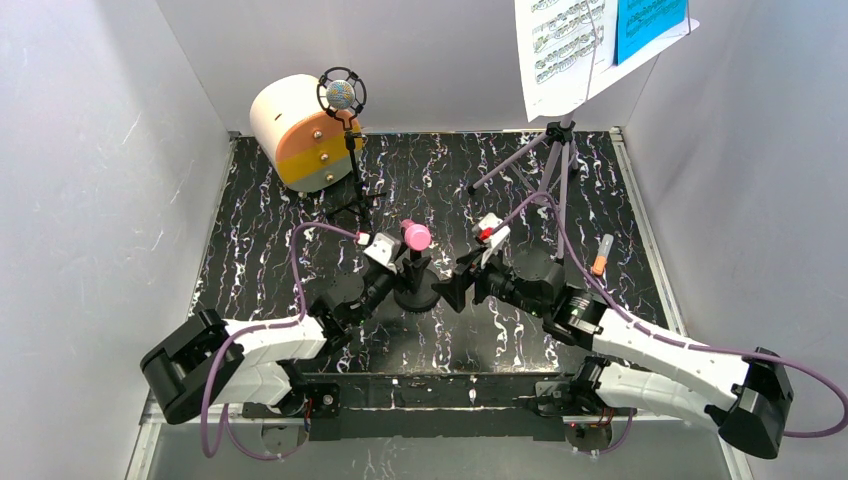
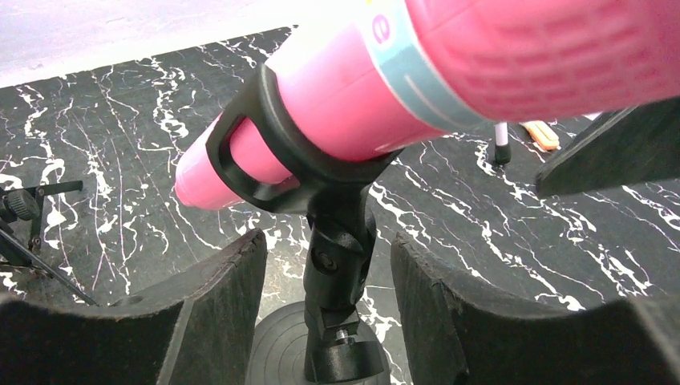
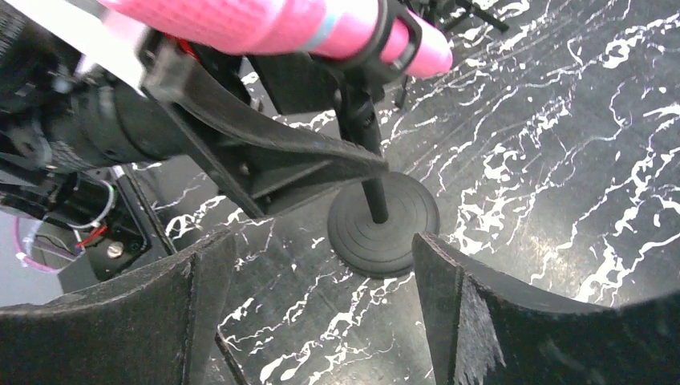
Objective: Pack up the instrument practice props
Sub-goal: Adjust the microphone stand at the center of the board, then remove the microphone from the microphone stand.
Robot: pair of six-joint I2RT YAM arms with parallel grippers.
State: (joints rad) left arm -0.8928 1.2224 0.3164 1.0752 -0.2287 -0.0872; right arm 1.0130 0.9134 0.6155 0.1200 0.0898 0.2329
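Reaching in from the near edge of the black marbled desk point(image 1: 450, 180), both arms meet at its middle. The left gripper point(image 1: 392, 268) is released: in its wrist view its two fingers point(image 2: 232, 281) flank the stem of a round-based stand point(image 2: 341, 273) with a gap on each side, touching nothing. The right gripper point(image 1: 452, 288) comes in from the other side, spread wide and holding nothing, with the stand's disc foot on the desk just beyond its fingers point(image 3: 449, 297).

On that stand, a black clip point(image 2: 265, 152) holds the pink toy microphone point(image 1: 416, 236), tilted, with its head over the left gripper.

Farther right, a small orange-tipped stick point(image 1: 601, 255) lies on the desk. Behind it the lilac music rack point(image 1: 558, 135) stands on tripod legs, carrying a white page point(image 1: 560, 50) and a blue page point(image 1: 650, 25). At far left the silver-headed microphone point(image 1: 342, 95) stands on a thin black tripod point(image 1: 355, 180), just in front of the cream cylinder box point(image 1: 290, 125).
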